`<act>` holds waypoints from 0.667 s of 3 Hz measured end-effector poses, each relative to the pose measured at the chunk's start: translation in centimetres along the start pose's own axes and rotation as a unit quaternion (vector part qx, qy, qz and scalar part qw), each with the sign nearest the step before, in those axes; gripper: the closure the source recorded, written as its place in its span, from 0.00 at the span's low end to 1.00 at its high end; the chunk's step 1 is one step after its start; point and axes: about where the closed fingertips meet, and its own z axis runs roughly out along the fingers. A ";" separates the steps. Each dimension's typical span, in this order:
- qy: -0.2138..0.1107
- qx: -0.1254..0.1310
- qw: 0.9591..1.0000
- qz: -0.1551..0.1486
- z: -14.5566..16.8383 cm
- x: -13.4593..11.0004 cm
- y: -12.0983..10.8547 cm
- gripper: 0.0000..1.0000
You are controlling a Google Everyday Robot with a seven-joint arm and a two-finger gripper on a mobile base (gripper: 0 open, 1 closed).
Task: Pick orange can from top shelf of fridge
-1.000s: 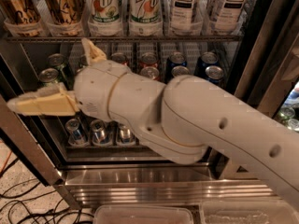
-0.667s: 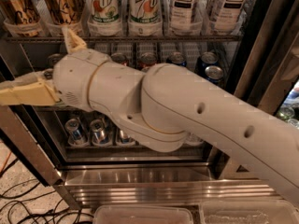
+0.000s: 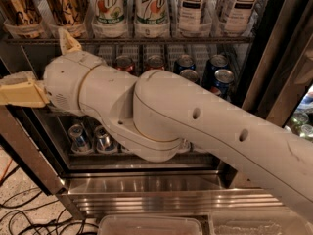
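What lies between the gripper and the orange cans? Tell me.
Camera view: only the top shelf front rail and the cans' clear trays lie between the open gripper, low left, and the orange cans above it.

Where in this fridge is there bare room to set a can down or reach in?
Bare: the steel ledge between the bottom cans and the plastic tubs. Passing room: the gap over the short cans, under the top shelf. Crowded: that shelf, tall cans side by side. The gripper, open, sits below the orange cans.
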 end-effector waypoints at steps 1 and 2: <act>-0.001 0.021 1.000 0.002 0.2 -0.1 -0.3 0.00; 0.002 0.051 0.999 -0.004 0.5 0.0 -0.4 0.00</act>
